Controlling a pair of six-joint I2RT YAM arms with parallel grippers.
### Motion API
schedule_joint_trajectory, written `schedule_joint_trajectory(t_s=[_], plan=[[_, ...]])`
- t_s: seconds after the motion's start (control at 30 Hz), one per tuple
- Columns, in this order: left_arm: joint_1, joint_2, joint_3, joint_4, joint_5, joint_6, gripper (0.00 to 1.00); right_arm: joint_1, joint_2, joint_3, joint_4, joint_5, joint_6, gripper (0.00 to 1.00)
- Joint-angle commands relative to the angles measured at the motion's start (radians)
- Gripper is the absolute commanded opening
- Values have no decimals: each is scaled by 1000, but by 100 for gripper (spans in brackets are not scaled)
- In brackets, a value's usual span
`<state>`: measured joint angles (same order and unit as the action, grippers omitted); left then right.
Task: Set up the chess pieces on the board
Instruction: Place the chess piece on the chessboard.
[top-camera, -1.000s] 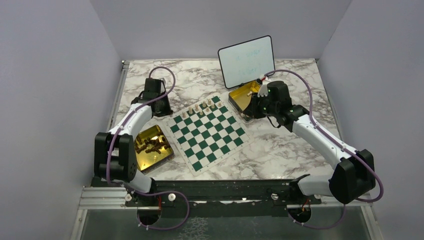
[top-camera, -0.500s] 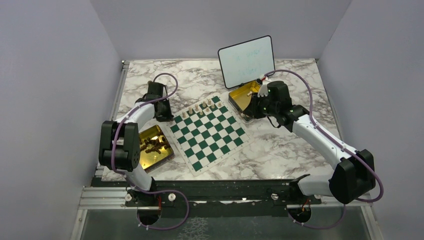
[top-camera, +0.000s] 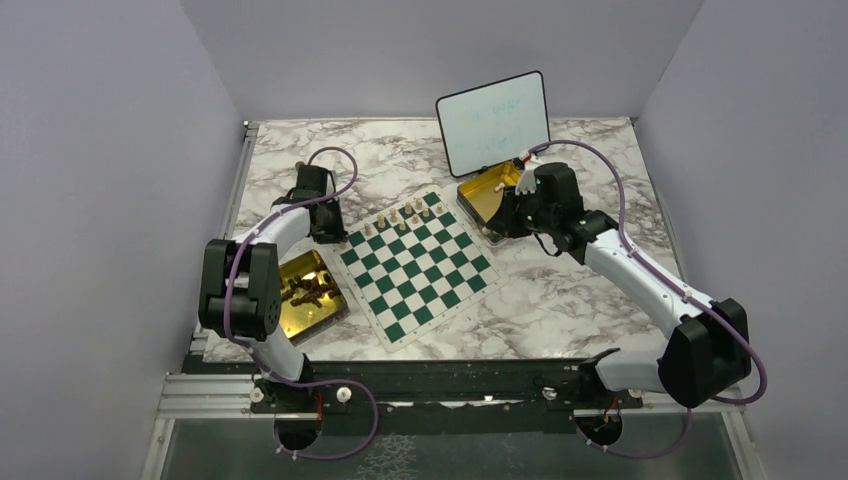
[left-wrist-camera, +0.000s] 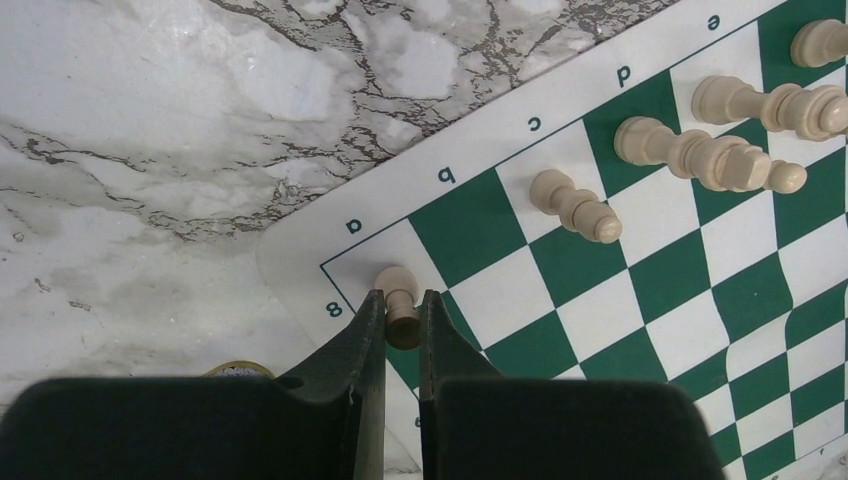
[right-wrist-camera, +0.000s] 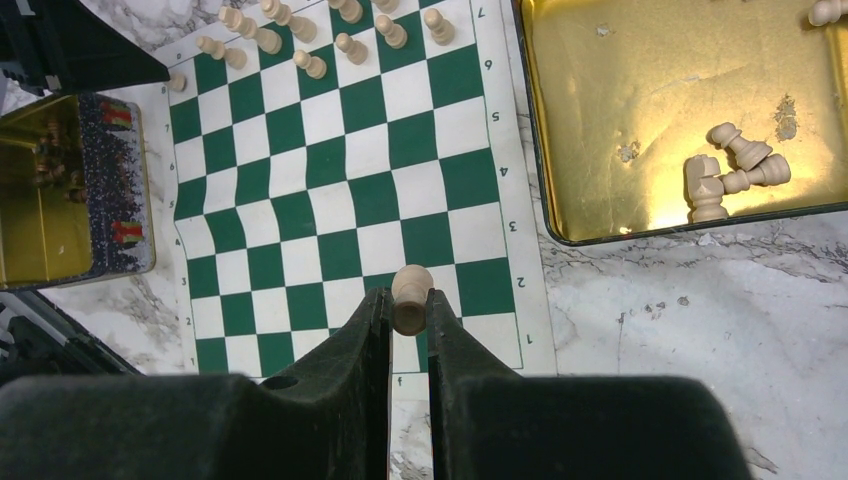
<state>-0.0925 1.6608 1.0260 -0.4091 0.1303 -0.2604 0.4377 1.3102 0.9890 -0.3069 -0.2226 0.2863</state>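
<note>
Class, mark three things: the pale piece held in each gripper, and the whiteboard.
Left-held pale piece (left-wrist-camera: 400, 300): left wrist view, on its middle.
Right-held pale piece (right-wrist-camera: 410, 295): right wrist view, on its middle.
Whiteboard (top-camera: 493, 120): top external view, on its white face.

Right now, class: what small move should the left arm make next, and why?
Probably ease down and open. The left gripper is shut on a pale chess piece poised at the empty corner square of the board, by the 8 and a marks, in line with pale pieces already standing along that edge.
</note>
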Motion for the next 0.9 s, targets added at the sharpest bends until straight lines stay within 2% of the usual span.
schedule_joint_trajectory(t_s=[0.0,0.17,0.3,0.87], plan=[[7,21,-4,24,-9,18,5,4,-16,-7,32,9,-4,8],[8,39,-4,28,-14,22,8,5,-14,-9,36,1,-7,8],[8,47,-3,28,-14,24,18,5,-20,-21,50,-6,-12,8],[10,-56,11,11,-20,1,42,4,-7,50,24,-41,-54,10]])
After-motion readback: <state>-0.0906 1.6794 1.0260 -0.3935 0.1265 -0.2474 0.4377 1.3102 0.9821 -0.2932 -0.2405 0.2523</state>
